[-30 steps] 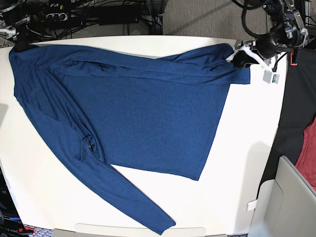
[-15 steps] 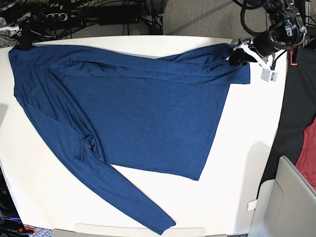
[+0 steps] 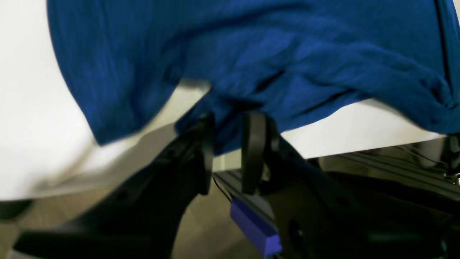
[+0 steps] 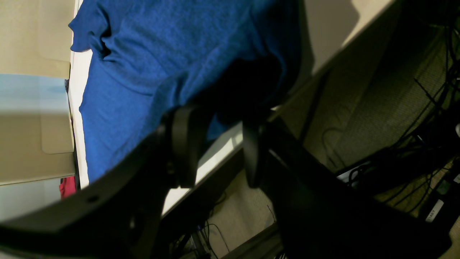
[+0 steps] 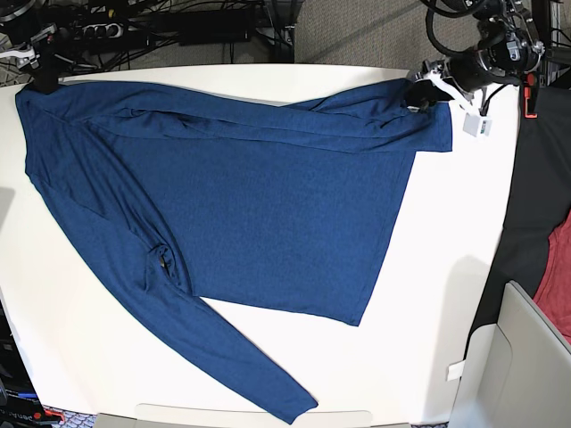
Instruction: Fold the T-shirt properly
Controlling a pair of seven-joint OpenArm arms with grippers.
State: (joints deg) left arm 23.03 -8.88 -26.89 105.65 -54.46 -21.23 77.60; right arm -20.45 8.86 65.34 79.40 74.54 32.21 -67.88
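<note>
while the base view shows the t-shirt (image 5: 223, 205) spread flat across the white bench (image 5: 437, 294), one sleeve trailing toward the near edge, the wrist views show the tools up close. the left tool (image 3: 228, 151) stands part open by a fold of blue cloth at the bench's edge. the right tool (image 4: 215, 144) stands partly parted around shadowed fabric; whether it truly grips cannot be told.

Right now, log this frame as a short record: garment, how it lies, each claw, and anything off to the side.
garment: blue shirt
layout: spread flat on white table, one sleeve running to the near edge
left claw: part open by the shirt's edge at a far corner
right claw: at the other far corner, fabric between its fingers, grip unclear
side: red cloth beyond the table
</note>
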